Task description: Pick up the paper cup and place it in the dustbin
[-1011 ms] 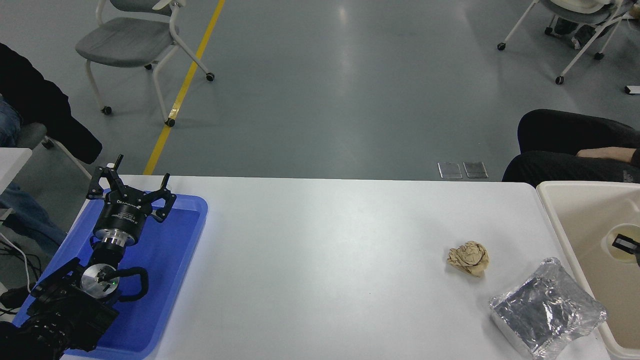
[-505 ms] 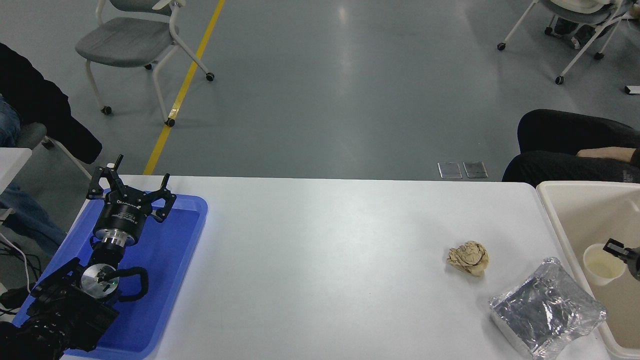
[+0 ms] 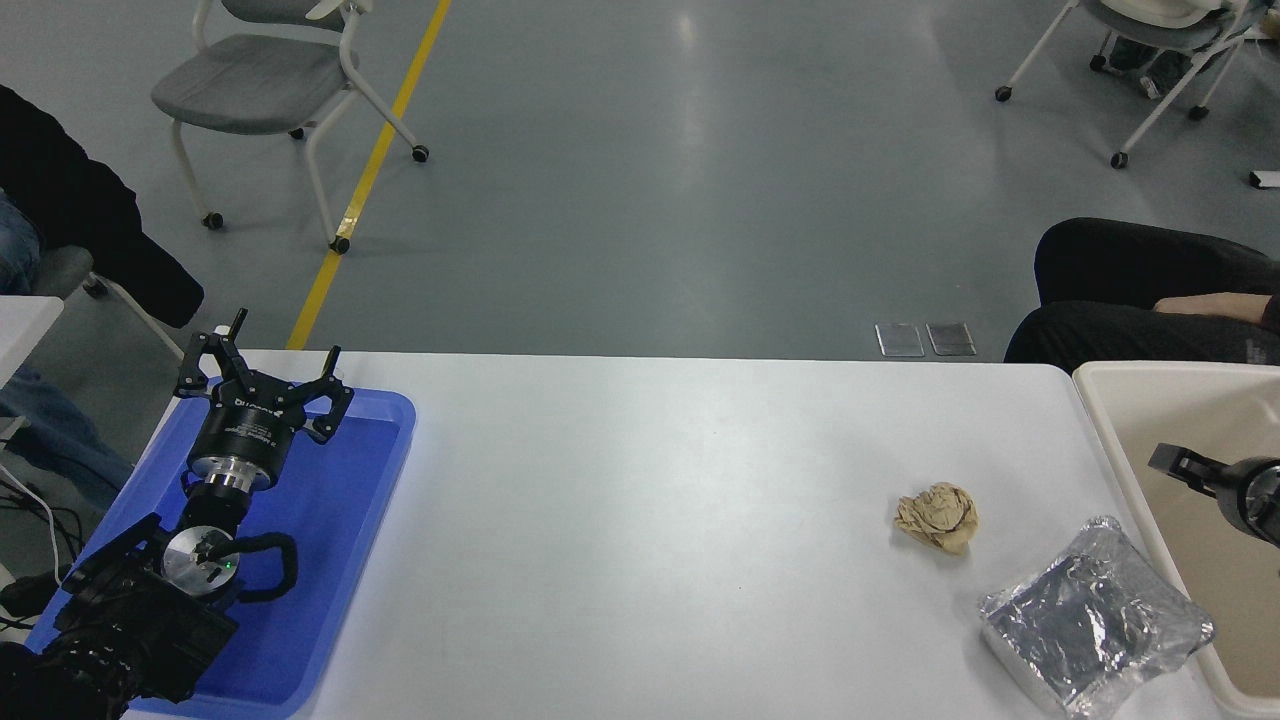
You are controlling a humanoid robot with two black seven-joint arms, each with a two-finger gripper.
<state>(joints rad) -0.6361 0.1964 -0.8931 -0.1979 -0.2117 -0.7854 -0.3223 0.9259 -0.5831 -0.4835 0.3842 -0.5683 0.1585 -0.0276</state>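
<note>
My right gripper (image 3: 1175, 465): it comes in from the right edge and hangs over the open mouth of the dustbin (image 3: 1100, 425). Only one black fingertip and part of the wrist show, so I cannot tell whether it is spread or closed. Nothing white shows at that tip.

My left gripper (image 3: 262, 385): parked at the lower left above the blue tray (image 3: 380, 480), its fingers spread wide and empty.

Paper cup: I cannot see it anywhere. It is not on the table (image 3: 640, 500), and it is not at my visible right fingertip. The part of the bin's cream interior that shows is bare, but the picture's right edge and my own wrist hide much of it.

Dustbin: it stands at the table's right end, its thick rim just beside the foil packet (image 3: 1095, 620).

Other things: a crumpled tan paper ball (image 3: 937, 515) lies on the table near the foil packet. Neither belongs to this job. A person's dark sleeve and forearm (image 3: 1150, 290) rest beyond the table's far right corner.

Progress: with my right gripper over the bin and no cup on the table, I judge the drop is either made or very nearly made, though I cannot confirm the cup lies inside.

Left to do: make sure the cup is released, then bring my right arm clear of the rim.
</note>
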